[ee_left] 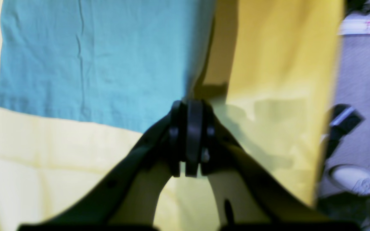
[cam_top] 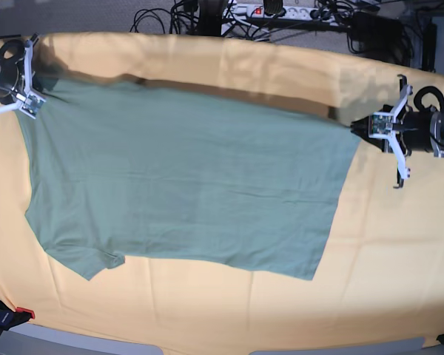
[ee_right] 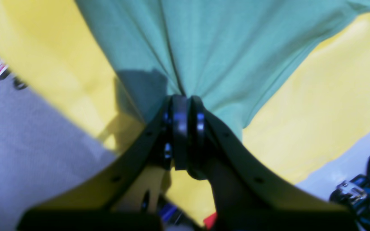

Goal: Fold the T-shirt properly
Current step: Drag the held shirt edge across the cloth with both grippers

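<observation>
The sage-green T-shirt (cam_top: 185, 192) lies spread across the table, its far edge raised and pulled taut between my two grippers. In the base view my left gripper (cam_top: 362, 127) is shut on the shirt's far right corner. My right gripper (cam_top: 35, 100) is shut on the far left corner by the shoulder. The left wrist view shows closed jaws (ee_left: 189, 104) pinching the edge of the T-shirt (ee_left: 92, 64). In the right wrist view the gripper (ee_right: 183, 98) bunches the T-shirt (ee_right: 220, 48) into folds. A sleeve (cam_top: 89, 259) lies flat at the near left.
A large yellow-orange cloth (cam_top: 385, 259) covers the table under the shirt. Cables and a power strip (cam_top: 274, 11) lie behind the far edge. A red clamp (cam_top: 22, 313) sits at the near left corner. A shoe (ee_left: 355, 181) stands on the grey floor beside the table.
</observation>
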{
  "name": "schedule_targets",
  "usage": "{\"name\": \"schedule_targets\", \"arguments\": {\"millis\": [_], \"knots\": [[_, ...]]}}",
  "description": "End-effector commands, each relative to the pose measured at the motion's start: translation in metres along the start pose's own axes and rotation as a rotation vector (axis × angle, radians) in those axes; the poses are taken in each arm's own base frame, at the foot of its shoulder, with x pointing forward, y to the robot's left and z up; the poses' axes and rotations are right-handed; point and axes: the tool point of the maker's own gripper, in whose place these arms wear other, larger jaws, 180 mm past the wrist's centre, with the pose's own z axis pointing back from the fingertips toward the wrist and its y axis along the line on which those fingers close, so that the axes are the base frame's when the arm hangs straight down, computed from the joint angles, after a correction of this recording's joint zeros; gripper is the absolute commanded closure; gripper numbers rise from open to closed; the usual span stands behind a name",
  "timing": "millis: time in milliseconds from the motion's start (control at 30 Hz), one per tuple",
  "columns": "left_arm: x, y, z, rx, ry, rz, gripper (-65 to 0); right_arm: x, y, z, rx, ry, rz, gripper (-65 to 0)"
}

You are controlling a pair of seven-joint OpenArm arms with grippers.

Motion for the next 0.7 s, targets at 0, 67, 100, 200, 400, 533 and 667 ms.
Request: {"name": "schedule_targets", "arguments": {"millis": [0, 67, 100, 200, 400, 533, 667], "knots": [[0.007, -0.001, 0.009, 0.001, -0.015, 0.000, 0.0, -0.002, -0.011, 0.008, -0.036, 0.013, 0.017, 0.0], [0.011, -0.016, 0.011, -0.037, -0.017, 0.000, 0.0, -0.009, -0.015, 0.012, -0.053, 0.030, 0.006, 0.0], [0.013, -0.022, 0.012, -0.053, -0.016, -0.002, 0.0, -0.012, -0.016, 0.015, -0.056, 0.036, -0.002, 0.0], [0.019, -0.040, 0.015, -0.101, -0.015, -0.007, 0.0, -0.019, -0.008, 0.019, -0.020, 0.034, -0.028, 0.0], [0.016, -0.058, 0.021, -0.148, 0.055, -0.017, 0.0, -0.036, 0.016, 0.019, 0.059, 0.080, -0.025, 0.0], [0.035, -0.064, 0.020, -0.167, 0.001, 0.025, 0.0, -0.042, 0.024, 0.019, 0.083, 0.097, -0.028, 0.0], [0.036, -0.067, 0.020, -0.175, 0.023, 0.010, 0.0, -0.041, 0.023, 0.019, 0.078, 0.097, -0.034, 0.0]]}}
